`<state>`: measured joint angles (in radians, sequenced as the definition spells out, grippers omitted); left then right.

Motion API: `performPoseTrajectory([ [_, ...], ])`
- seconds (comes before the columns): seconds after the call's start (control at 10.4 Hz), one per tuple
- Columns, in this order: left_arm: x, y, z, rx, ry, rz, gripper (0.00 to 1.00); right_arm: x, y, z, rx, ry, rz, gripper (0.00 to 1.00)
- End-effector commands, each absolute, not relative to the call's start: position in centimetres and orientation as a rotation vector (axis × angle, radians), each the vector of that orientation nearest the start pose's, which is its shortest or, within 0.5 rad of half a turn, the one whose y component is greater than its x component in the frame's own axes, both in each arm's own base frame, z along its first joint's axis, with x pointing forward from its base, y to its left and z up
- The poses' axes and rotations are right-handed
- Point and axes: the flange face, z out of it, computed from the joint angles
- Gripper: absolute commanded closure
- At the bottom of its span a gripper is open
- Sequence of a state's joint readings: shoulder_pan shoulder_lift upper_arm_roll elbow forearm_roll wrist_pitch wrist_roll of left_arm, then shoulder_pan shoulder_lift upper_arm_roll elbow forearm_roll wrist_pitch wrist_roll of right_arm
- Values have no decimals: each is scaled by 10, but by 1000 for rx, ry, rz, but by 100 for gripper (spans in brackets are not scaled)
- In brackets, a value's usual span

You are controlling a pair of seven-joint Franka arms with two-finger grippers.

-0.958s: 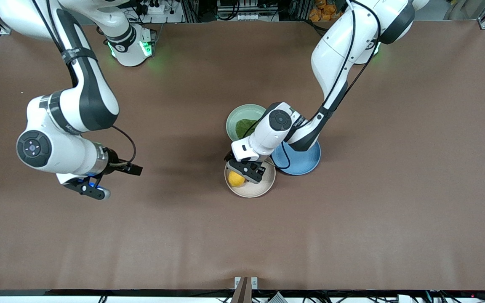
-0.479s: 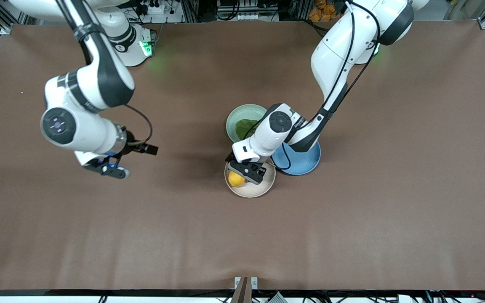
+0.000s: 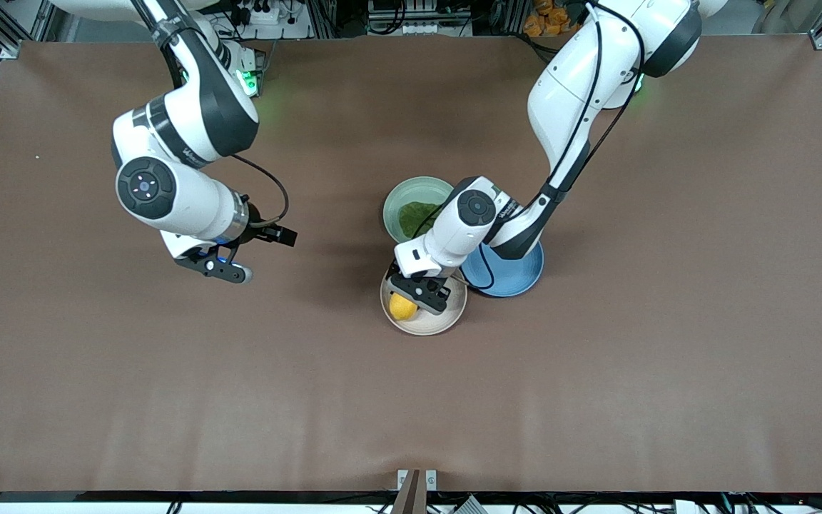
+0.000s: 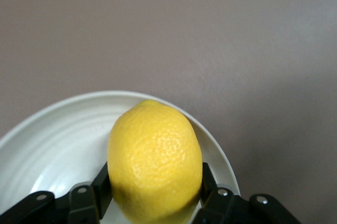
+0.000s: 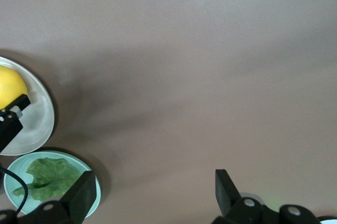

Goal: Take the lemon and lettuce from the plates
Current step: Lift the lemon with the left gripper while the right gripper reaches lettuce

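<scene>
The yellow lemon (image 3: 402,308) (image 4: 155,155) lies in the beige plate (image 3: 449,320) (image 4: 52,140), and my left gripper (image 3: 413,295) (image 4: 154,179) is shut on it, one black finger (image 4: 101,184) against each side. The dark green lettuce (image 3: 417,213) (image 5: 50,176) lies flat in the mint green plate (image 3: 402,193) (image 5: 87,174), farther from the front camera, partly hidden by the left wrist. My right gripper (image 3: 215,268) (image 5: 154,182) hangs open over bare table toward the right arm's end, with nothing between its fingers.
A blue plate (image 3: 514,280), with nothing visible on the part that shows, sits beside the other two toward the left arm's end, partly under the left forearm. The three plates touch or nearly touch. Brown table surface (image 3: 596,392) surrounds them.
My left gripper has closed onto the lemon. The right arm has swung toward the middle of the table, closer to the plates, its gripper still open.
</scene>
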<state>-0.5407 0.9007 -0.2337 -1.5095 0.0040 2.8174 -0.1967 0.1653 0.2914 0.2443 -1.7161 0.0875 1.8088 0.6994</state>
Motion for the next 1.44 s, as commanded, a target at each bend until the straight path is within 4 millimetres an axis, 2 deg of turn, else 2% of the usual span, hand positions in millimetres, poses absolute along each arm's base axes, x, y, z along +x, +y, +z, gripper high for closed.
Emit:
performPoseTrajectory([
  [0.0,587,-465,241,-3379,653,-563,87,552,259,414,-3027,579,368,0],
  [0.1,587,-461,266,-3371,629,-467,87,550,265,415,-3023,608,369,0],
  [0.19,594,-445,296,-3357,599,-409,87,546,272,415,-3020,631,369,0],
  [0.38,605,-399,352,-3313,533,-248,91,523,295,398,-2999,677,307,0],
  [0.48,613,-369,370,-3295,483,-169,91,510,311,388,-2987,676,278,0],
  [0.57,618,-341,379,-3273,441,-84,91,502,322,380,-2974,701,262,0],
  [0.77,626,-292,381,-3228,347,76,91,483,354,365,-2971,725,273,0],
  [0.86,626,-275,375,-3191,322,161,91,474,371,357,-2965,751,264,0],
  [1.05,637,-233,366,-3100,287,187,91,461,401,328,-2964,803,242,0],
  [1.25,646,-191,347,-3063,226,229,90,450,428,296,-2948,872,206,0],
  [1.34,649,-181,338,-3053,209,248,90,447,441,277,-2943,900,194,0],
])
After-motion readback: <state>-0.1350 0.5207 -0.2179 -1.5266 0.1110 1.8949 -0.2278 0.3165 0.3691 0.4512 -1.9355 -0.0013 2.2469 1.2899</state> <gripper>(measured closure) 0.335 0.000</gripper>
